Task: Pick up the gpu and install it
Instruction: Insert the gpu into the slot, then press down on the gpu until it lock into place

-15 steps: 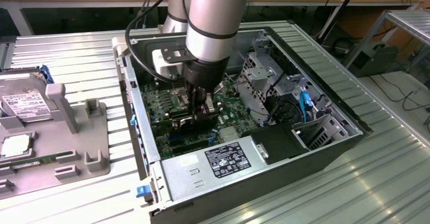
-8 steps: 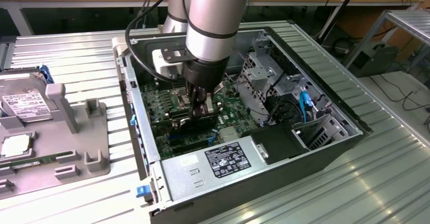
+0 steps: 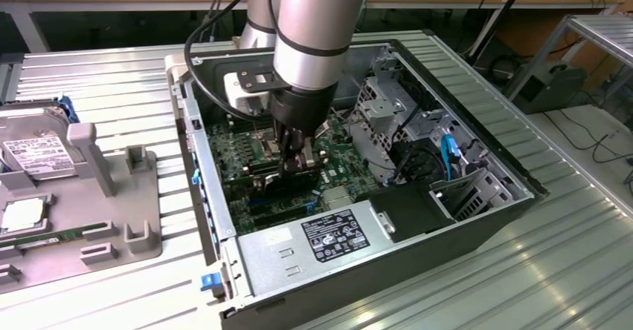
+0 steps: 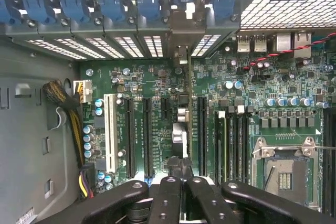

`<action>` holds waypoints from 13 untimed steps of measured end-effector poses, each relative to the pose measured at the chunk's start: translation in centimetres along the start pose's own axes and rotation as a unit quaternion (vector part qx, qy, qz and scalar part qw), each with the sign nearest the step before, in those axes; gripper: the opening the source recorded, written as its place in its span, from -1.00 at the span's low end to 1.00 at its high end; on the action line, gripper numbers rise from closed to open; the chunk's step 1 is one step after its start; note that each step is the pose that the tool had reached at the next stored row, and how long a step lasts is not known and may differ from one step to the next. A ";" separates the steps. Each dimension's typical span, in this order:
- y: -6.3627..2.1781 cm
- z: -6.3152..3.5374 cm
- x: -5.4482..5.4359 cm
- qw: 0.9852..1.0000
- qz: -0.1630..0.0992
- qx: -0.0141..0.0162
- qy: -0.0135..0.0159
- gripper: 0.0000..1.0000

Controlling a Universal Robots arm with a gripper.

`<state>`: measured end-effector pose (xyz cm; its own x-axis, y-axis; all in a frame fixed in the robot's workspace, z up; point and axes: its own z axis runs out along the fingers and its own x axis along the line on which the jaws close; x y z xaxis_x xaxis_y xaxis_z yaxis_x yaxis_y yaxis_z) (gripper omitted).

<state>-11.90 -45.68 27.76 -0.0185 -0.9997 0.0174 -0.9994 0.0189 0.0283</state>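
gpu [image 3: 280,173] sits inside the open case [image 3: 296,267], roughly mid-board, edge-up over the motherboard [image 3: 237,152].

Exterior view:
- gripper [image 3: 296,156] is reached down into the case, fingers together at the gpu's upper edge.
- Tight surroundings: drive cage [image 3: 386,111] just beside the arm on the exterior view's right, power supply [image 3: 331,241] against the case's near wall.
- The only free approach looks to be straight down through the open side. I can't tell from here whether the card is seated or above its slot.

Wrist view:
- gpu [image 4: 180,129] shows edge-on as a thin strip running from the gripper [image 4: 181,174] toward the case's rear wall, its bracket end near the vented slot covers [image 4: 131,45].
- It lies between a long black slot [image 4: 148,135] on one side and another black slot [image 4: 202,135] on the other, with the memory slots [image 4: 231,140] beyond that.
- A cable bundle [image 4: 63,103] sits well apart, by the case's side wall.

Handling, my read: light, stiff and thin, and fragile where components are exposed. Grip the bare top edge near the middle. Little side room, so any tilt risks fouling the neighbouring slots.
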 end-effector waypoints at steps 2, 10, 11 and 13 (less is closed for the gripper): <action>0.00 0.00 0.0 1.000 0.000 0.000 0.001 -0.79; 0.00 -0.01 0.0 1.000 0.000 0.000 0.005 -0.79; 0.00 -0.01 0.0 1.000 0.000 0.000 0.006 -0.79; 0.00 -0.01 0.0 1.000 0.000 0.000 0.007 -0.79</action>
<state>-11.90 -45.66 27.77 -0.0184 -0.9993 0.0317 -0.9994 0.0193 0.0280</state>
